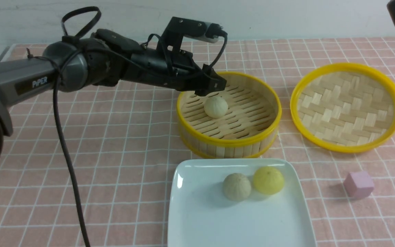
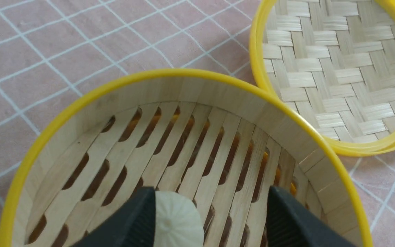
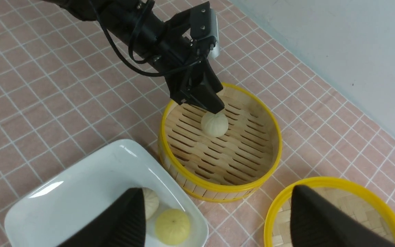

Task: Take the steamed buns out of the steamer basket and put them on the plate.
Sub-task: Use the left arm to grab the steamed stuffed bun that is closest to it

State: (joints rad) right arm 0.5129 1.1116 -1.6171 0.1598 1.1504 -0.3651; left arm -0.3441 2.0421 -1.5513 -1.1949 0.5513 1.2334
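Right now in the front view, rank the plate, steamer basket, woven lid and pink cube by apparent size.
1. plate, though it sits nearest the camera.
2. woven lid and steamer basket: too alike to rank.
3. pink cube, smallest.

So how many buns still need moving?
Two are done: a beige bun and the yellow bun sit on the plate. The left gripper is over the last bun in the steamer basket, jaws open, not gripping it. Left: grab it and carry it to the plate.
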